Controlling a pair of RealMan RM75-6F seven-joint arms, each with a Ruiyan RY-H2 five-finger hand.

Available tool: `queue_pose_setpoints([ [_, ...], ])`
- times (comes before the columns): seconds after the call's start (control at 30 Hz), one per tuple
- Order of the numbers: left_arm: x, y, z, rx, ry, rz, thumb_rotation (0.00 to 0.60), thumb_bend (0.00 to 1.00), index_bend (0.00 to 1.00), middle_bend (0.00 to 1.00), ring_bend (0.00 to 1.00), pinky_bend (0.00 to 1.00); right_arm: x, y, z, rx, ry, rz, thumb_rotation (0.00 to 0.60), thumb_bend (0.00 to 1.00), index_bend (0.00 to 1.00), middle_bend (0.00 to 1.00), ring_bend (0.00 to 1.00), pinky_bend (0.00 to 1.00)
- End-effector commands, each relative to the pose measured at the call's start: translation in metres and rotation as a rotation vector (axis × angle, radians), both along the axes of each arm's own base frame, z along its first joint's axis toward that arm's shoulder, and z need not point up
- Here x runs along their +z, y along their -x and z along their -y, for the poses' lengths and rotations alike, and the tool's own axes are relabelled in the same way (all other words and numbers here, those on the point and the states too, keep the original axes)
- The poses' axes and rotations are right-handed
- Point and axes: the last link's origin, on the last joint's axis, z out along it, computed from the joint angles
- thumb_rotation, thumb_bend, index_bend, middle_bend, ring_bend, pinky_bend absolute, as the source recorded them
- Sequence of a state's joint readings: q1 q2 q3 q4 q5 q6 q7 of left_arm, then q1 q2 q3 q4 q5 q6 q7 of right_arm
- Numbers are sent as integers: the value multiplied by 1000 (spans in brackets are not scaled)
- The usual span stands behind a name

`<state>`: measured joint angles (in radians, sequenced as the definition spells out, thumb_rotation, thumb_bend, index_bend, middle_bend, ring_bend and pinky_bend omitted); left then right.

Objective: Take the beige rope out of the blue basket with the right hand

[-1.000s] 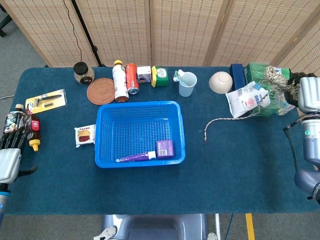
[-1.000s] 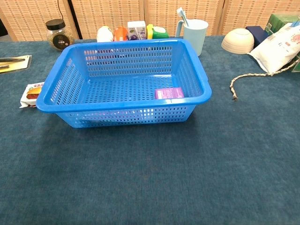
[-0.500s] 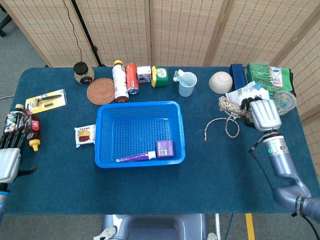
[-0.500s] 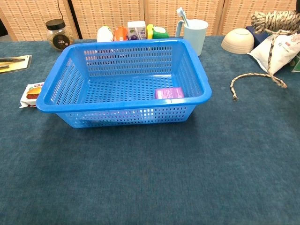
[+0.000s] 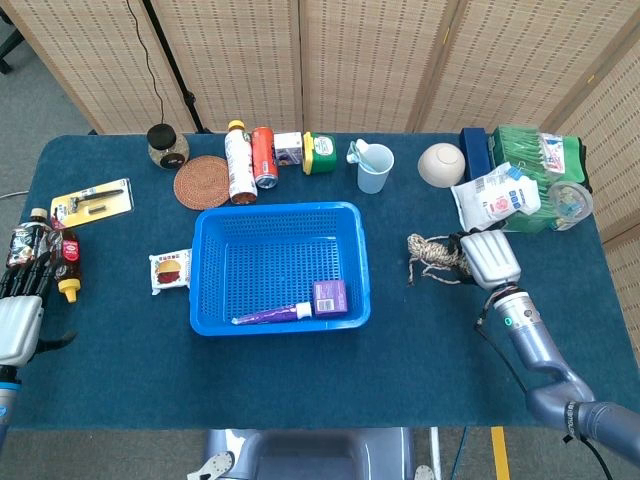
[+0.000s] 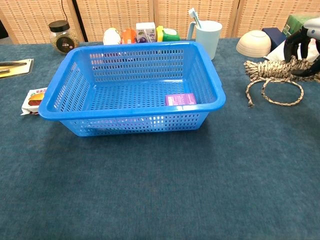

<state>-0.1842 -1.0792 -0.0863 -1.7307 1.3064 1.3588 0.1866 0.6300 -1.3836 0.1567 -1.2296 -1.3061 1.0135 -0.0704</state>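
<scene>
The beige rope point(image 5: 432, 256) point(image 6: 270, 75) is held bundled just above the blue cloth to the right of the blue basket point(image 5: 278, 313) point(image 6: 60, 90), outside it, with a loop trailing toward the front. My right hand point(image 5: 487, 257) point(image 6: 304, 49) is low over the rope's right end, its dark fingers point(image 6: 300, 60) still wrapped around the bundle. Inside the basket lie a purple box point(image 5: 330, 296) point(image 6: 180, 99) and a purple tube point(image 5: 270, 316). My left hand point(image 5: 20, 305) hangs at the table's left edge, fingers extended and empty.
Along the back stand a jar point(image 5: 166, 145), coaster point(image 5: 202, 181), bottles point(image 5: 240, 163), a light blue cup point(image 5: 375, 168), a bowl point(image 5: 441, 164) and a white pouch point(image 5: 492, 196) beside green packs point(image 5: 535, 152). A snack packet point(image 5: 170, 270) lies left of the basket.
My right hand came down and leftward from the far right, bringing the rope bundle from above the pouch to just over the cloth beside the basket. The left hand stayed still.
</scene>
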Motion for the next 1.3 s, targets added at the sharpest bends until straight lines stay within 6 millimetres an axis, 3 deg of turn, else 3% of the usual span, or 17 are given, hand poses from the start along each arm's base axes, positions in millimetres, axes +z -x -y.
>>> queue_pose_setpoints([
  [0.03, 1, 1, 0, 2, -3, 3, 600, 99, 0, 0, 0, 0, -6, 0, -1, -3, -40, 12, 600, 721, 545, 562, 466, 616],
  [0.07, 1, 1, 0, 4, -4, 5, 600, 99, 0, 0, 0, 0, -8, 2, -2, -15, -71, 18, 600, 667, 511, 533, 444, 587],
  [0.17, 2, 1, -1, 5, -3, 7, 600, 99, 0, 0, 0, 0, -8, 6, -4, -29, -107, 6, 600, 201, 269, 302, 251, 364],
  [0.2, 1, 1, -1, 5, -2, 6, 600, 99, 0, 0, 0, 0, -7, 7, -5, -34, -116, -8, 600, 76, 163, 190, 147, 267],
  [0.23, 1, 1, -1, 5, 1, 5, 600, 100, 0, 0, 0, 0, -7, 8, -5, -36, -118, -16, 600, 17, 76, 91, 61, 182],
  [0.3, 1, 1, 0, 4, 4, 4, 600, 99, 0, 0, 0, 0, -5, 8, -7, -44, -120, -18, 600, 0, 9, 13, 2, 79],
  [0.4, 0, 1, 0, 3, 4, 3, 600, 99, 0, 0, 0, 0, 0, 7, -10, -56, -121, -19, 600, 0, 0, 0, 0, 2],
  [0.57, 0, 1, 1, 1, 6, 3, 600, 99, 0, 0, 0, 0, 21, 4, -23, -45, -76, -8, 600, 0, 0, 0, 0, 0],
  [0.7, -1, 0, 2, -8, 13, 2, 600, 99, 0, 0, 0, 0, 44, 12, -57, -8, 0, 32, 600, 0, 0, 0, 0, 0],
  [0.9, -3, 1, 10, -12, 18, -3, 600, 99, 0, 0, 0, 0, 46, 43, -99, 17, 46, -24, 600, 0, 0, 0, 0, 0],
  [1.17, 0, 4, 22, -45, -4, 7, 600, 99, 0, 0, 0, 0, 41, 62, -129, 27, 121, 40, 600, 0, 0, 0, 0, 0],
  [1.3, -3, 3, 24, -54, 7, -1, 600, 100, 0, 0, 0, 0, 40, 62, -134, 43, 137, 50, 600, 0, 0, 0, 0, 0],
])
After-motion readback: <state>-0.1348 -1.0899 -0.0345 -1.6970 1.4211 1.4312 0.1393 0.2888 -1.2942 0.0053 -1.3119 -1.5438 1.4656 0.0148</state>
